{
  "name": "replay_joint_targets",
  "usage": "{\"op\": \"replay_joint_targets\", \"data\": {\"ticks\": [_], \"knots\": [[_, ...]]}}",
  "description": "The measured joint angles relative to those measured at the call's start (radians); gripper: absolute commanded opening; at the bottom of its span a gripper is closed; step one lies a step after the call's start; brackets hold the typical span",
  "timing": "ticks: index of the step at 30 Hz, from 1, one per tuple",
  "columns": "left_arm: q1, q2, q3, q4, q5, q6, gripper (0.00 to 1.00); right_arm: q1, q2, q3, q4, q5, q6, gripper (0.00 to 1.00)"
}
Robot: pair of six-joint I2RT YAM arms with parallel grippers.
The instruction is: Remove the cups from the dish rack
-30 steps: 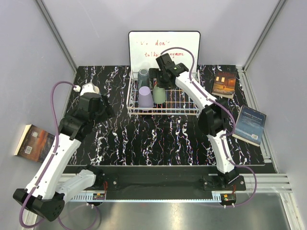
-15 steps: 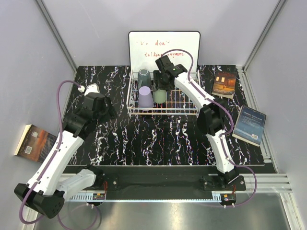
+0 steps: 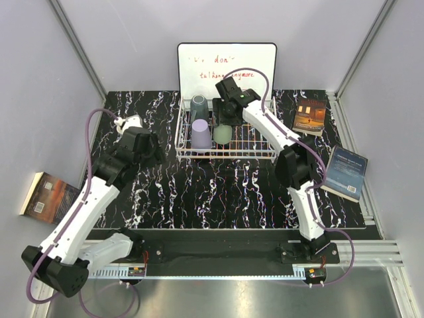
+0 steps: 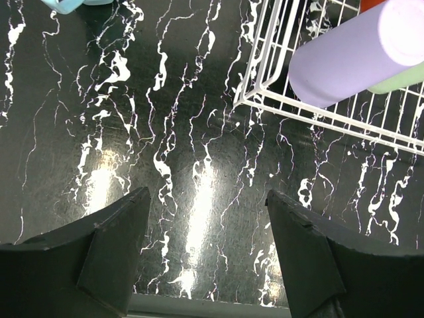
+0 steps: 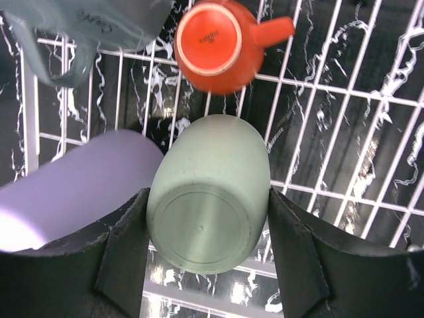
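The white wire dish rack [image 3: 265, 154] stands at the back middle of the table. In it are a dark grey cup [image 3: 198, 103], a lilac cup [image 3: 200, 134] and a pale green cup [image 3: 223, 135], all upside down. The right wrist view shows the orange cup [image 5: 212, 43] behind the green cup [image 5: 209, 199]. My right gripper [image 5: 207, 232] has a finger against each side of the green cup. My left gripper [image 4: 209, 252] is open and empty over the table, left of the rack's corner [image 4: 265, 99]. An edge of the light blue cup [image 4: 66, 5] shows in the left wrist view.
A whiteboard [image 3: 226, 63] with red writing leans behind the rack. Two books [image 3: 309, 116] [image 3: 346, 172] lie at the right edge. Another book [image 3: 46, 197] lies off the table at the left. The lilac cup [image 5: 79, 185] touches the green cup's left side.
My left arm has swung right, toward the rack. My right gripper has shifted slightly toward the near side of the rack, around the green cup.
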State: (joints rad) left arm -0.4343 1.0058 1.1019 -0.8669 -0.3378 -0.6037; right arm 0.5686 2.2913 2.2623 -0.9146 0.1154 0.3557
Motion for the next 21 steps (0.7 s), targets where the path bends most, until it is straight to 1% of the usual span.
{"op": "replay_joint_targets", "data": {"ticks": [3, 7, 12, 14, 18, 21], "knots": [[-0.01, 0.013, 0.0, 0.003, -0.001, 0.0, 0.76, 0.0, -0.044, -0.025, -0.014, 0.002, 0.0, 0.0], [-0.017, 0.028, 0.001, 0.008, -0.002, -0.006, 0.76, 0.0, -0.151, -0.077, -0.018, 0.0, 0.0, 0.0], [-0.02, 0.051, 0.002, 0.032, 0.005, -0.025, 0.76, 0.0, -0.374, -0.213, 0.015, -0.015, 0.013, 0.0], [-0.02, 0.064, 0.002, 0.054, 0.021, -0.036, 0.76, 0.0, -0.48, -0.315, 0.072, -0.051, 0.028, 0.0], [-0.021, 0.077, -0.002, 0.123, 0.092, -0.063, 0.76, -0.019, -0.736, -0.615, 0.256, -0.179, 0.094, 0.0], [-0.022, 0.066, -0.033, 0.243, 0.177, -0.093, 0.76, -0.082, -0.876, -0.811, 0.406, -0.304, 0.169, 0.0]]}}
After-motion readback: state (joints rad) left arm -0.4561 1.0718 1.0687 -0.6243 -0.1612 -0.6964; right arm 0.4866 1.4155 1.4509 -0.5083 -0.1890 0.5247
